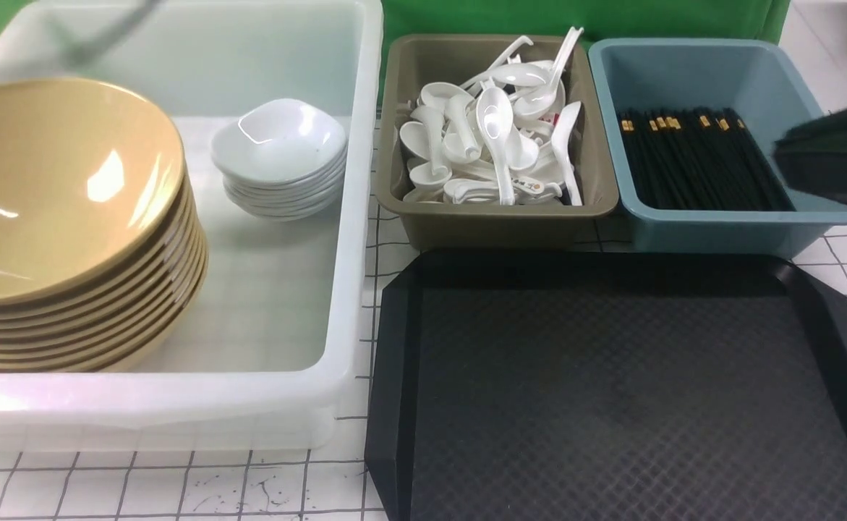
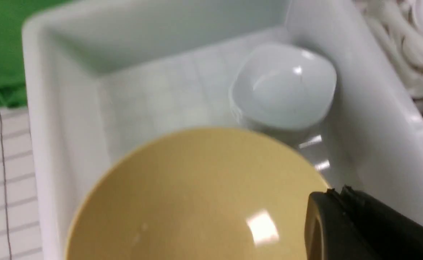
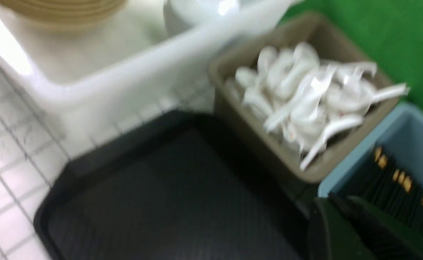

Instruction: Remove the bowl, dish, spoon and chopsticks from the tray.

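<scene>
The black tray (image 1: 611, 405) lies at the front right with nothing on it. A yellow bowl (image 1: 54, 188) tops a stack of the same bowls inside the white bin (image 1: 351, 304). A white dish (image 1: 278, 141) tops a smaller stack beside them. White spoons (image 1: 495, 137) fill the olive bin, and black chopsticks (image 1: 691, 159) lie in the blue bin. My left gripper (image 2: 336, 191) hangs shut and empty over the top bowl (image 2: 197, 195), near the dish (image 2: 283, 86). My right gripper (image 3: 332, 198) is shut and empty, blurred, at the blue bin's right side (image 1: 785, 155).
The olive bin (image 1: 495, 224) and the blue bin (image 1: 727, 231) stand side by side just behind the tray. The white bin fills the left half of the table. A green backdrop closes off the far side. A gridded white tabletop (image 1: 177, 485) shows in front.
</scene>
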